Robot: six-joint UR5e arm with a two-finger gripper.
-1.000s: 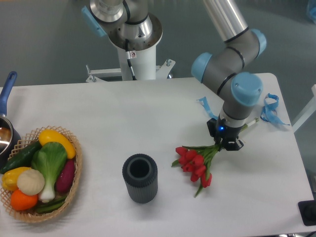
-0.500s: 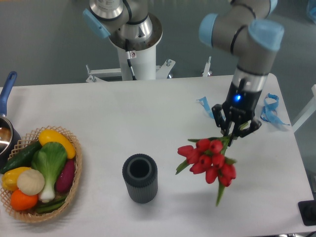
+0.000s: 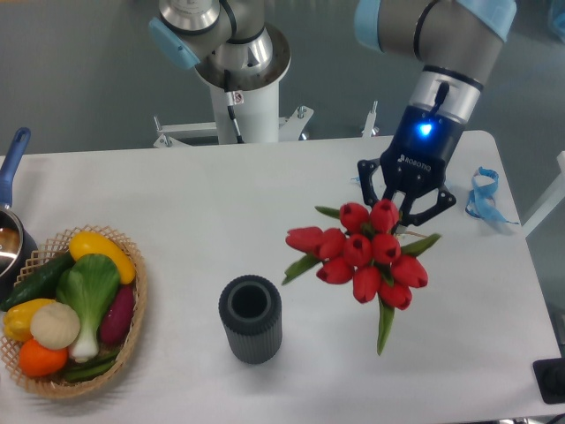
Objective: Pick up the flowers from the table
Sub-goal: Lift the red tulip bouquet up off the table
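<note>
One camera looks down on the white table [image 3: 265, 194], and in it the gripper [image 3: 404, 205] hangs from the arm over the right half of the tabletop, its black fingers [image 3: 374, 185] closed around the stems of the flowers [image 3: 364, 254]. The bunch of red tulip buds with green leaves is clear of the table, held in the air with the heads turned toward the camera and one long leaf drooping below them; the stems themselves are hidden behind the buds and the fingers. A blue light glows on the wrist above the gripper.

Left of the flowers, near the front edge, a dark ribbed cylindrical vase [image 3: 251, 318] stands upright with its mouth open to the top. At the far left a wicker basket [image 3: 134, 311] holds vegetables, among them a yellow pepper, a cucumber, a bok choy and an orange. Beside it, at the picture's edge, sits a pot with a blue handle [image 3: 12, 159]. A blue ribbon scrap [image 3: 482, 194] lies near the right edge of the table.
</note>
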